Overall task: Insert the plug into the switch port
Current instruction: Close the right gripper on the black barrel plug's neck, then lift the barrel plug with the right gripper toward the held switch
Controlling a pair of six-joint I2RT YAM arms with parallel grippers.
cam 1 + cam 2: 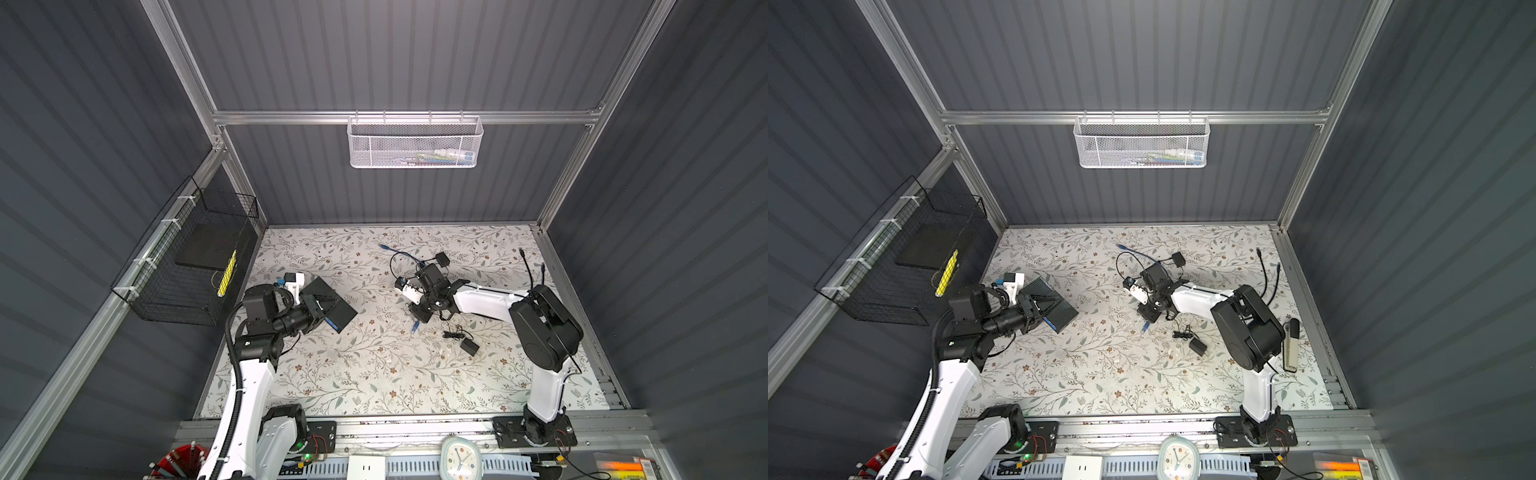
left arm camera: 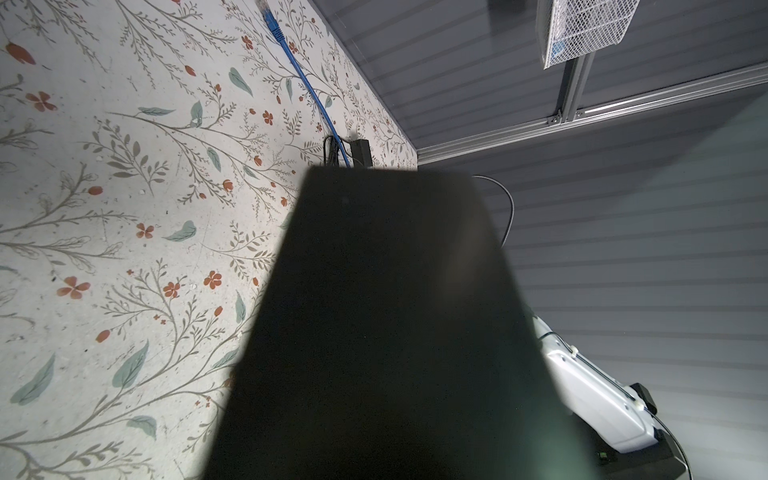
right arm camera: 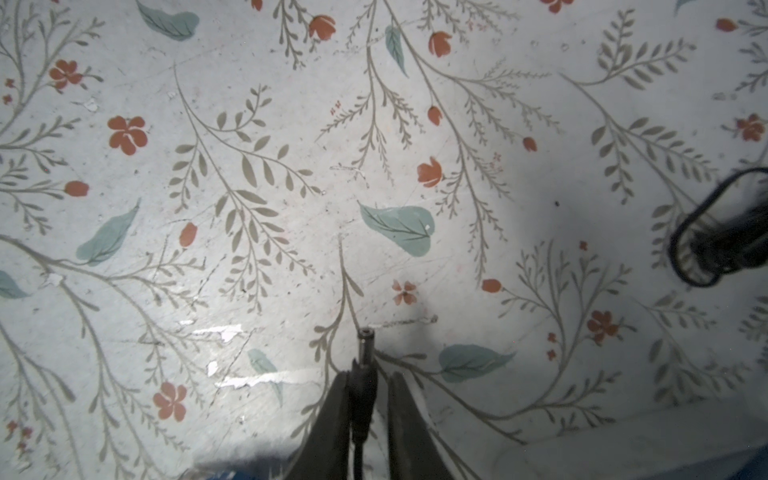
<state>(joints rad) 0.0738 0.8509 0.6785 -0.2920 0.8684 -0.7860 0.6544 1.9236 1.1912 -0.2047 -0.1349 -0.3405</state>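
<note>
My left gripper [image 1: 318, 309] is shut on the black ribbed switch [image 1: 332, 305] and holds it tilted above the left of the floral table; both top views show this. The switch's dark body [image 2: 395, 311] fills the left wrist view and hides the jaws and the port. In the right wrist view the black barrel plug [image 3: 365, 361] with its metal tip lies between the fingers of my right gripper [image 3: 365, 384]. It rests against one finger, and a narrow gap shows to the other finger [image 3: 405, 415]. In a top view this gripper [image 1: 419, 318] points down at the table's middle.
A black power adapter [image 1: 469, 346] with a coiled cord [image 1: 455, 334] lies right of the right gripper. A second adapter [image 1: 441, 258] and a blue network cable [image 1: 399, 254] lie behind it. Black cables [image 1: 528, 266] lie at the table's right edge. A black wire basket [image 1: 187, 266] is fixed to the left wall.
</note>
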